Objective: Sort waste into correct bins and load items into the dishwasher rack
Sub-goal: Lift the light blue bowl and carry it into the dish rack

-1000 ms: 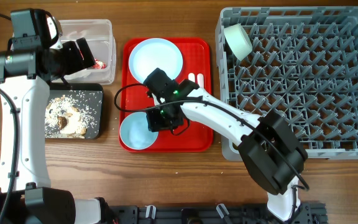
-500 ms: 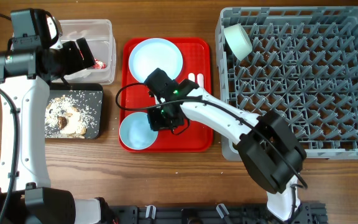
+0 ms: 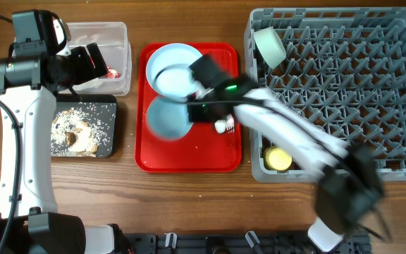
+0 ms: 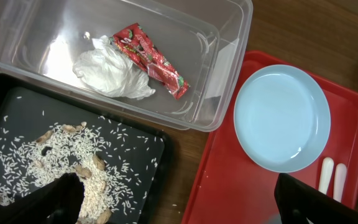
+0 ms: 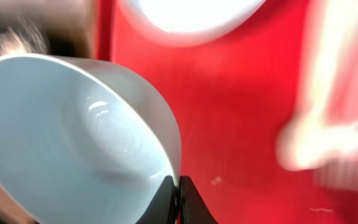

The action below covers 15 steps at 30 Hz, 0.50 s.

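Note:
My right gripper point(image 3: 191, 111) is shut on the rim of the light blue bowl point(image 3: 165, 117) and holds it tilted above the red serving tray point(image 3: 189, 155). The right wrist view shows the fingers point(image 5: 179, 193) pinching the bowl's rim point(image 5: 73, 143). The light blue plate point(image 3: 175, 65) lies at the tray's back. The white fork and spoon point(image 4: 331, 177) lie to its right. My left gripper point(image 3: 97, 62) is open and empty over the clear tub point(image 3: 122, 42), which holds the red wrapper point(image 4: 151, 59) and the napkin point(image 4: 114, 74). Rice and food lumps point(image 4: 55, 162) lie in the black tray point(image 3: 108, 144).
The grey dishwasher rack point(image 3: 344, 92) fills the right side. The pale green bowl point(image 3: 268, 46) sits in its back left corner and the yellow cup point(image 3: 278, 159) in its front left corner. The right arm is blurred by motion.
My right gripper has lifted the light blue bowl from the tray's front left and carried it back and to the right. The arm's shift uncovers the yellow cup. The left arm has not moved.

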Each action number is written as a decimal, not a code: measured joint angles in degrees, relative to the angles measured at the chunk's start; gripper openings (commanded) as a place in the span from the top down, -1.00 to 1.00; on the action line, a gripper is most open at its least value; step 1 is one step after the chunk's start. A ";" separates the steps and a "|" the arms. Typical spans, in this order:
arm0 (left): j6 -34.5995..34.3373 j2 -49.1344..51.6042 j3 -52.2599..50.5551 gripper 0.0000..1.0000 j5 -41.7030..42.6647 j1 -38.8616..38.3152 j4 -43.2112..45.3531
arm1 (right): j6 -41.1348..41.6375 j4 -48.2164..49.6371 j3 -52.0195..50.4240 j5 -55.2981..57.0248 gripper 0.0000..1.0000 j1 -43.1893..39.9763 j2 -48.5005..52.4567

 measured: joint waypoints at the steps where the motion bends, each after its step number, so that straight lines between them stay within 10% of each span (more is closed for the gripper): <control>1: 0.00 0.00 0.00 -1.00 0.00 0.02 0.00 | -0.07 -0.44 0.15 3.74 0.92 -1.49 -4.24; 8: 0.00 0.00 0.00 -1.00 0.00 0.02 -0.02 | -0.22 -8.70 2.89 38.75 0.92 -4.04 -27.43; 15: 0.00 0.00 0.00 -1.00 0.00 0.02 0.02 | -0.76 -21.20 1.99 63.71 0.91 -4.02 -26.12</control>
